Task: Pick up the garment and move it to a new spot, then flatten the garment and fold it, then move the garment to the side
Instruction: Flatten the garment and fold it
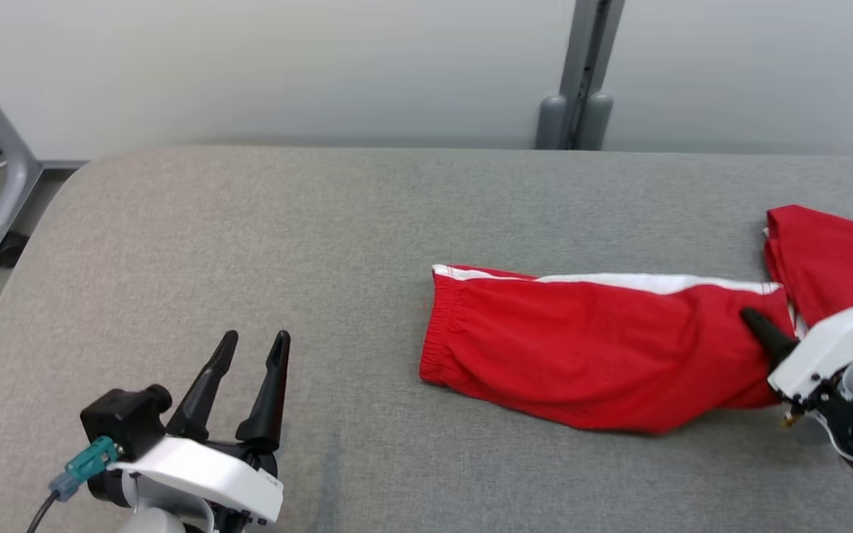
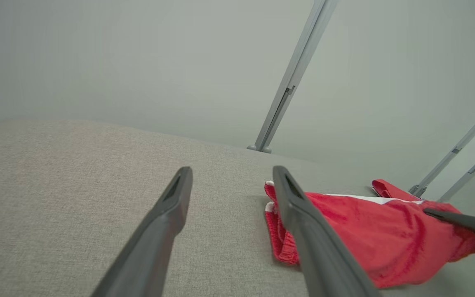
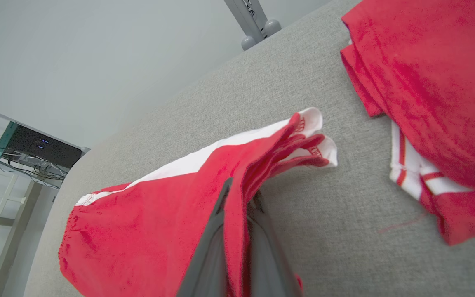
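Right tool (image 1: 754, 321) clenched on the red shorts (image 1: 589, 355) near a leg end, left tool (image 1: 256, 339) released: the folding is in hand. Next, fold the held leg end over toward the waistband

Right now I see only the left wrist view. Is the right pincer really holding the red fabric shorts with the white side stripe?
Observer: Yes. In the right wrist view the right pincer is shut, with a fold of the red shorts between its fingers.
Operator: Does the left pincer touch them?
Observer: No. The head view shows bare grey fabric table between the open left pincer and the waistband.
Operator: Anything beyond the shorts?
Observer: A second red folded garment with white-and-red trim, lying apart from them.
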Robot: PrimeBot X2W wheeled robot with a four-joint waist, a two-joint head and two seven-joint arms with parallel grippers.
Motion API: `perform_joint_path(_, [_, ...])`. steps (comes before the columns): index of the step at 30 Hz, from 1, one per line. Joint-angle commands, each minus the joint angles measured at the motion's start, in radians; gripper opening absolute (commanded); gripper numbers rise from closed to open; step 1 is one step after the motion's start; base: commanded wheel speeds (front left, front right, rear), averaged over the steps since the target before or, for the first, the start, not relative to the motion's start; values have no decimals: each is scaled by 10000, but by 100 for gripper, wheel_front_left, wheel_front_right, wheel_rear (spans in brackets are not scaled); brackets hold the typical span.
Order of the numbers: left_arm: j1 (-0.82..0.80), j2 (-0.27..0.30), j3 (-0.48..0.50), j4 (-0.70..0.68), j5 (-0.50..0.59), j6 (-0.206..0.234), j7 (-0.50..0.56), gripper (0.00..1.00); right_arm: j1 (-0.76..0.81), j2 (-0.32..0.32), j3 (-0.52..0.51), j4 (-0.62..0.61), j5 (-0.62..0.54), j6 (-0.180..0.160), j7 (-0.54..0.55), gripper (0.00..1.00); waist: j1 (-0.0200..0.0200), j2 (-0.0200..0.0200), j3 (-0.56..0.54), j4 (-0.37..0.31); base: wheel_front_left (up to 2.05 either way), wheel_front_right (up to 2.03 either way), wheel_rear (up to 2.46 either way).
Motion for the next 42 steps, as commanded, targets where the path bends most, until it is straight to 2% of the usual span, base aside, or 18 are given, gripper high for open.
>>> perform_joint_path(1, [150, -55, 157, 45, 172, -106, -40, 100, 299, -111, -65, -87, 133, 17, -174, 0, 0, 0, -215, -217, 0, 0, 0])
perform_joint_path(6, [331, -260, 284, 183, 458, -342, -40, 100, 632, -201, -256, -340, 139, 17, -689, 0, 0, 0, -242, -311, 0, 0, 0])
perform_joint_path(11, [303, -361, 283, 318, 596, -456, -40, 100, 329, -156, -325, -665, -59, 17, -970, 0, 0, 0, -257, -197, 0, 0, 0])
perform_joint_path(18, [362, -550, 155, 662, 634, -615, -37, 100, -149, 325, 79, -1501, -686, 17, -1143, 0, 0, 0, -332, 309, 0, 0, 0])
perform_joint_path(21, [379, -605, 111, 822, 598, -647, -20, 100, -214, 756, 315, -1633, -796, 17, -937, 0, 0, 0, -422, 567, 0, 0, 0])
perform_joint_path(32, [117, -779, 4, 1165, 561, -804, 32, 100, -737, 2632, 816, 366, -753, 17, -71, 0, 0, 0, -278, 1440, 0, 0, 0])
perform_joint_path(40, [-50, -923, -56, 1415, 558, -909, 22, 100, -1222, 3525, 1011, 1640, -977, 17, -131, 0, 0, 0, -104, 1716, 0, 0, 0])
perform_joint_path(41, [-52, -928, -58, 1447, 545, -920, 22, 100, -1259, 3608, 1027, 1730, -994, 17, -130, 30, 0, 0, -99, 1720, 0, 0, 0])
perform_joint_path(42, [-45, -928, -50, 1473, 534, -909, 22, 100, -1287, 3682, 1054, 1778, -1010, 17, -127, 96, 0, 0, -102, 1708, 0, 0, 0])
